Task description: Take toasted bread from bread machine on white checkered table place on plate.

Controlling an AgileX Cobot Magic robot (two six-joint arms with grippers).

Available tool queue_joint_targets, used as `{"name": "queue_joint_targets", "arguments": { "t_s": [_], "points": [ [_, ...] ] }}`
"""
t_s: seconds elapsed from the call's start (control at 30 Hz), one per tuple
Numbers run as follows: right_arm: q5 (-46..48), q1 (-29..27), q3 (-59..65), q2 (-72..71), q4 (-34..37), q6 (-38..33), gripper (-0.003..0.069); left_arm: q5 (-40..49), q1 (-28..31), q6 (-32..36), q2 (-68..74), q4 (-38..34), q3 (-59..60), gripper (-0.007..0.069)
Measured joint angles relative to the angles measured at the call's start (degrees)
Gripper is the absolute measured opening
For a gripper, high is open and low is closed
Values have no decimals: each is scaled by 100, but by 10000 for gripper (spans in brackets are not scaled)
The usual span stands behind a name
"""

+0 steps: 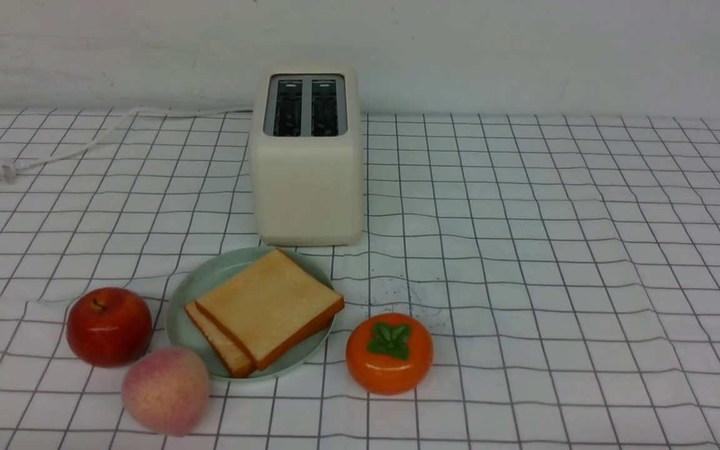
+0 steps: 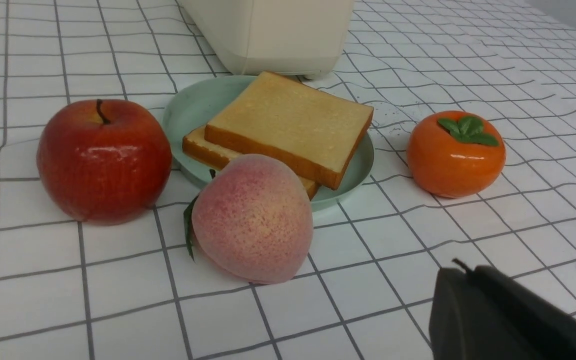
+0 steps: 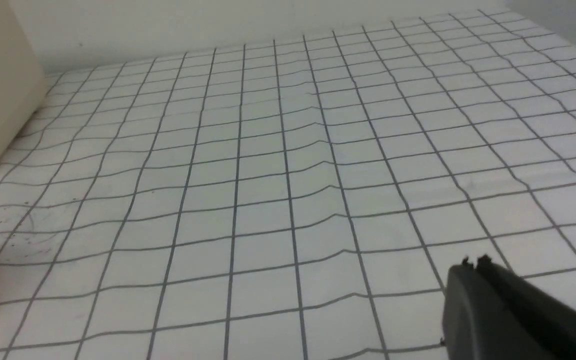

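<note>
On the plate [image 1: 192, 294], 6 o'clock of the bread machine [image 1: 307, 156]: toasted bread [image 1: 266, 303] stacked.
Light, crumbly; judged best pinched at crust edges. Left gripper [image 2: 460, 267] and right gripper [image 3: 474, 263] closed, empty.

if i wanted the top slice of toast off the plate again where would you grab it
Probably the top slice by its crust edge nearest the persimmon. That corner overhangs the lower slice and sits raised above the plate rim, so fingers coming from the persimmon side could close above and below it. The peach and apple crowd the other side.
</note>
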Motion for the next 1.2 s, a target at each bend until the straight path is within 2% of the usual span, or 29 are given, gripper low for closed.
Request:
{"name": "queue_joint_targets", "arguments": {
  "t_s": [0.23, 0.3, 0.4, 0.47, 0.5, 0.53, 0.6, 0.73, 1.2],
  "points": [
    [39, 0, 0, -4, 0, 0, -20, 5, 0, 0, 0, -5, 4, -2],
    [-29, 0, 0, -4, 81, -229, -20, 5, 0, 0, 0, -5, 4, -2],
    [-15, 0, 0, -4, 616, -1102, -20, 5, 0, 0, 0, -5, 4, 1],
    [162, 0, 0, -4, 1538, -2279, -20, 5, 0, 0, 0, -5, 4, 3],
    [184, 0, 0, -4, 1601, -2365, -20, 5, 0, 0, 0, -5, 4, 4],
    [419, 0, 0, -4, 2021, -3004, -20, 5, 0, 0, 0, -5, 4, 5],
    [571, 0, -14, -4, 2279, -3351, -20, 5, 0, 0, 0, -5, 4, 6],
    [714, 0, -43, -4, 2421, -3559, -19, 5, 0, 0, 0, -5, 4, 11],
    [746, 0, -50, -4, 2451, -3585, -10, 5, 0, 0, 0, -5, 4, 21]
  ]
}}
